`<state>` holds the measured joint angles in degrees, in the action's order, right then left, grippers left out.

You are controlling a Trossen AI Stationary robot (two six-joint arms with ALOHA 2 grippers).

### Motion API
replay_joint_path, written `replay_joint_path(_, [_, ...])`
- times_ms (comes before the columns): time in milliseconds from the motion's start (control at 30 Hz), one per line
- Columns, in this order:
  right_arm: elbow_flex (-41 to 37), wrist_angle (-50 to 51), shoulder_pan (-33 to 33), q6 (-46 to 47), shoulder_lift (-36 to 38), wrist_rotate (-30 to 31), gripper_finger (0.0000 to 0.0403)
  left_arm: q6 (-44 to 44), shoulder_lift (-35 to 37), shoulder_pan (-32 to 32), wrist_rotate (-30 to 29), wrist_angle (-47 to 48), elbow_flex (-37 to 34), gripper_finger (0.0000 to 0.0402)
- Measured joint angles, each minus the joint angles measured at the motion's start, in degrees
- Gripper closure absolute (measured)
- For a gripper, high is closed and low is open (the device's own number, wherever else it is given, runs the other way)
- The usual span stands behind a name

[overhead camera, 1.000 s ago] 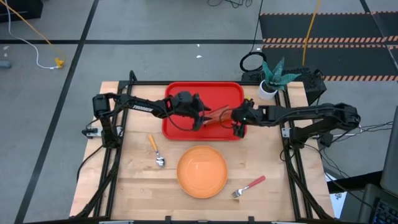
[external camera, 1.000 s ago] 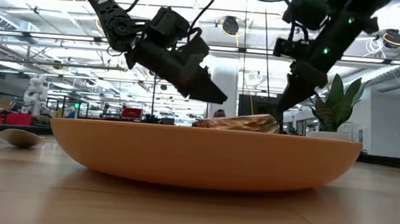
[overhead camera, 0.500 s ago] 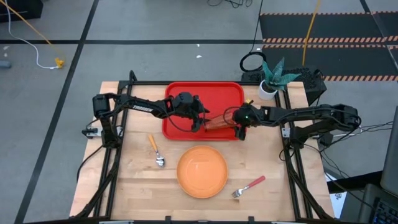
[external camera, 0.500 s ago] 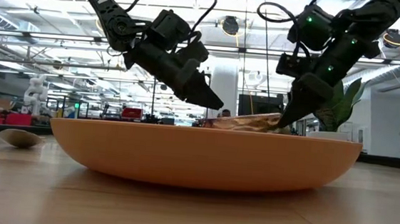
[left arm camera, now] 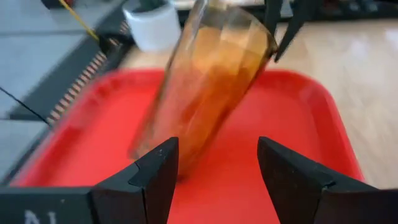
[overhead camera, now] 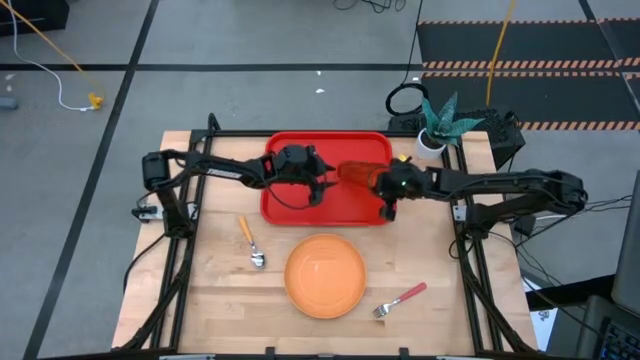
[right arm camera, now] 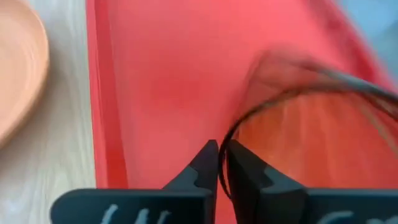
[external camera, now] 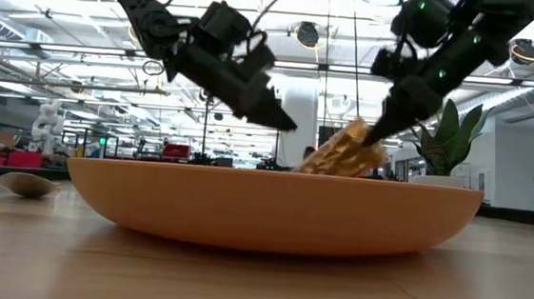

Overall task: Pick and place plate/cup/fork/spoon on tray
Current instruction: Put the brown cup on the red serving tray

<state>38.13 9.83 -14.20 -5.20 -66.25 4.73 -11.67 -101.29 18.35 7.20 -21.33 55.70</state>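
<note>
Cup [overhead camera: 355,174] now tilted up, in right gripper [overhead camera: 388,208].

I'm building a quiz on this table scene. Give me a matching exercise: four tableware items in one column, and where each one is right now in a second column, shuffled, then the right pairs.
Items:
1. cup
2. plate
3. spoon
4. fork

Places:
A. flat on the wood, between the plate and the table's right edge
B. tilted over the tray, its rim pinched by the right gripper
C. on the wood beside the plate, on the left arm's side
D. on the wood, just in front of the tray

Pairs: 1-B, 2-D, 3-C, 4-A
</note>
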Motion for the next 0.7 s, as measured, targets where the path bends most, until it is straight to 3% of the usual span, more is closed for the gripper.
replay_joint_path(300, [1.9,0.5,0.0,-2.3,8.3,3.3,0.0401,1.9,11.4,-0.6,-0.4,2.2,0.0,0.0183])
replay_joint_path(533, [2.4,0.7,0.4,-2.3,9.2,5.9,0.0402,1.7,10.6,-2.2,-0.6,1.1,0.0,0.0183])
replay_joint_path(700, [12.1,11.8,1.2,-2.3,7.7,10.2,0.0402,1.7,8.6,-2.4,-3.2,0.0,-0.1,0.0183])
